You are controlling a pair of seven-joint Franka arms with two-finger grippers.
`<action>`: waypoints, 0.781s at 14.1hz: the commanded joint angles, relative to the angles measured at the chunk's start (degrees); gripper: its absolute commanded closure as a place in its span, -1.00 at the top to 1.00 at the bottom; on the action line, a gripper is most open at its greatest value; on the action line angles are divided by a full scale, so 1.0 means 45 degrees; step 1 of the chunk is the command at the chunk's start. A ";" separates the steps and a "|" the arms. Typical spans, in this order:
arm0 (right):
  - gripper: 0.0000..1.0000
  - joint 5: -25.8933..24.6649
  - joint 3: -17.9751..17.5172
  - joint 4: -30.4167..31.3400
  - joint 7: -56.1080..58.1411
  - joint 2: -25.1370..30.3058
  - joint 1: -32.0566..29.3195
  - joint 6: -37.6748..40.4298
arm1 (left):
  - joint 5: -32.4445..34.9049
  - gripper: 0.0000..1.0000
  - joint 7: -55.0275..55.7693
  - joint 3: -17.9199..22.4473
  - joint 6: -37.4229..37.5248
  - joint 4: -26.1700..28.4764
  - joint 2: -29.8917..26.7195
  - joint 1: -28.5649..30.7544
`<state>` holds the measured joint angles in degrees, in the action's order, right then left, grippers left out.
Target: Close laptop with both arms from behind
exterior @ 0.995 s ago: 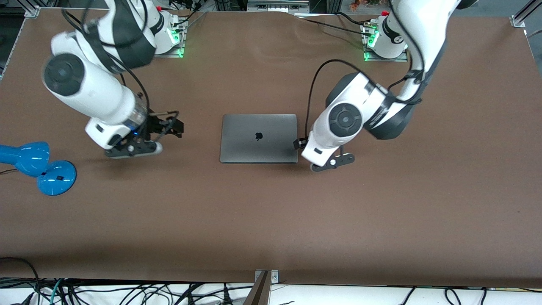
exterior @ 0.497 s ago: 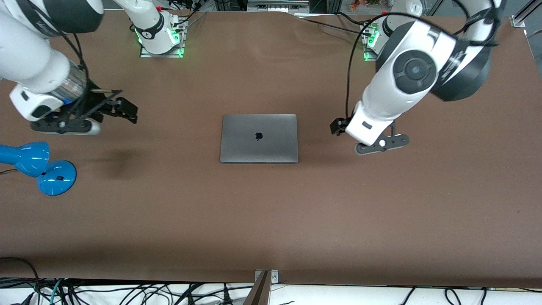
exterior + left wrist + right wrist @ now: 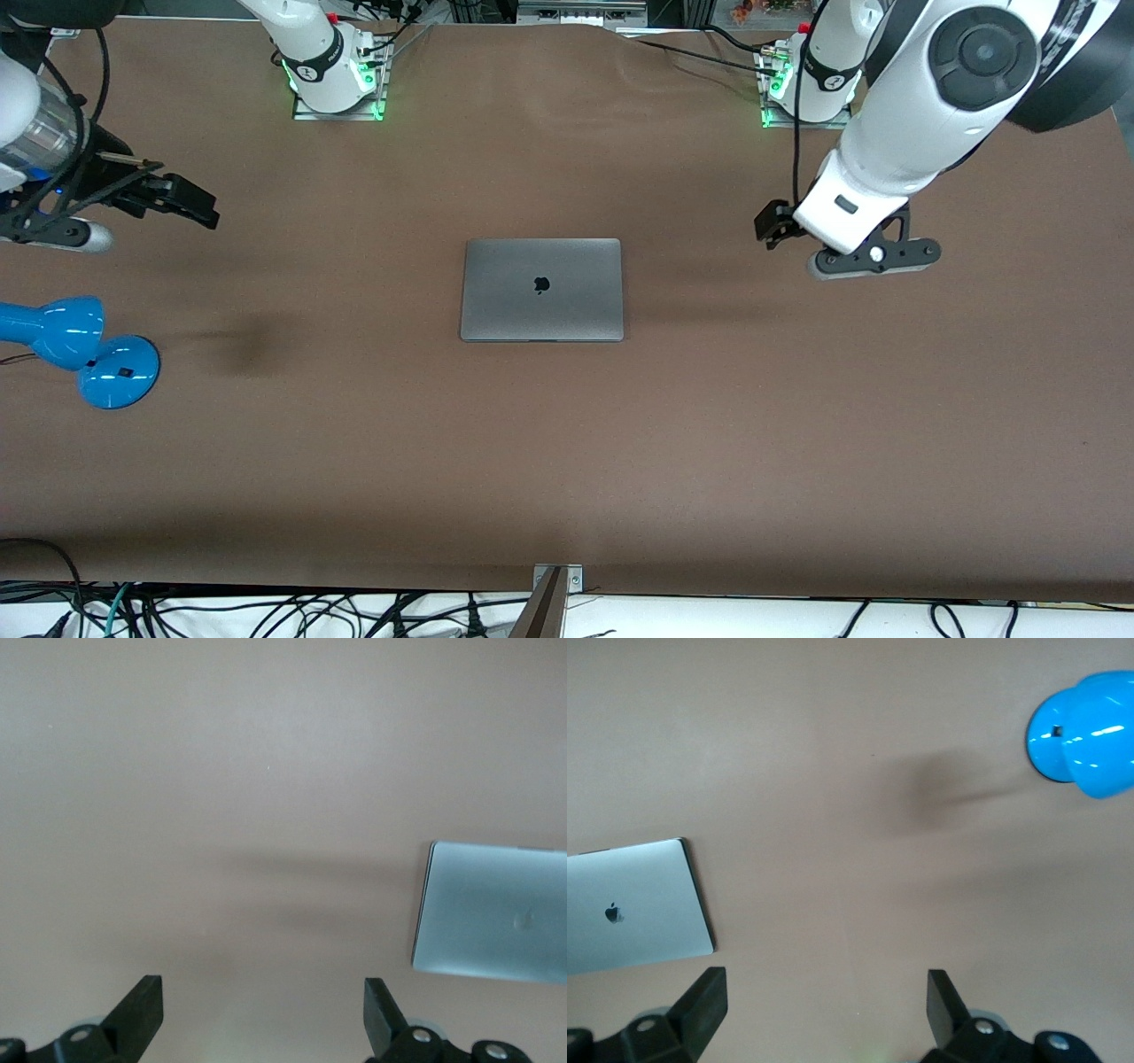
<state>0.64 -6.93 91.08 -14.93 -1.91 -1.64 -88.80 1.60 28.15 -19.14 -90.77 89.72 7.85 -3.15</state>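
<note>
The space-grey laptop (image 3: pixel 541 289) lies shut and flat in the middle of the brown table, its lid with the dark apple logo facing up. It also shows in the left wrist view (image 3: pixel 492 923) and in the right wrist view (image 3: pixel 636 904). My left gripper (image 3: pixel 772 223) is open and empty, raised over bare table toward the left arm's end, well apart from the laptop. My right gripper (image 3: pixel 182 202) is open and empty, raised over bare table toward the right arm's end. Both wrist views show only bare table between the fingers (image 3: pixel 142 1005) (image 3: pixel 704 997).
A blue desk lamp (image 3: pixel 80 350) lies on the table near the right arm's end, nearer the front camera than my right gripper; it also shows in the right wrist view (image 3: pixel 1085 731). The arm bases (image 3: pixel 332 66) (image 3: pixel 806 75) stand at the table's edge.
Both grippers have risen and drawn away from the laptop's sides toward their own ends of the table. The laptop stays shut and has not moved.
</note>
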 commanded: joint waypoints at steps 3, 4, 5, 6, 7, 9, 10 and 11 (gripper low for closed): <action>1.00 0.0170 -0.0003 0.0541 0.0797 0.0503 -0.0690 -0.0090 | -0.0880 1.00 -0.2438 0.1730 -0.0337 0.2812 -0.2971 -0.0473; 1.00 0.0151 0.0017 0.0561 0.0837 0.0503 -0.0710 -0.0110 | -0.0980 1.00 -0.3220 0.2294 -0.0337 0.3086 -0.3382 -0.0531; 1.00 0.0131 0.0152 0.0657 0.0837 0.0503 -0.0730 -0.0187 | -0.1000 1.00 -0.3865 0.2745 -0.0299 0.3205 -0.3579 -0.0667; 1.00 0.0111 0.0192 0.0813 0.0837 0.0503 -0.0750 -0.0498 | -0.1000 1.00 -0.4471 0.3194 -0.0221 0.3167 -0.3697 -0.0745; 1.00 0.0111 0.0212 0.1008 0.0837 0.0503 -0.0769 -0.0984 | -0.1000 1.00 -0.4961 0.3546 -0.0124 0.3090 -0.3698 -0.0785; 1.00 0.0092 0.0193 0.1146 0.0837 0.0561 -0.0750 -0.1535 | -0.0884 1.00 -0.5414 0.3784 -0.0045 0.3011 -0.3679 -0.0902; 1.00 0.0092 0.0193 0.1147 0.0837 0.0561 -0.0750 -0.1536 | -0.0806 1.00 -0.5647 0.3842 -0.0044 0.2972 -0.3640 -0.1019; 1.00 0.0092 0.0193 0.1127 0.0837 0.0561 -0.0750 -0.1574 | -0.0786 1.00 -0.5669 0.3978 -0.0044 0.2933 -0.3620 -0.1097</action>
<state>0.64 -5.93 94.20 -12.28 -1.60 -4.58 -94.69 -1.85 4.31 -2.35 -90.81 102.25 -7.85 -6.20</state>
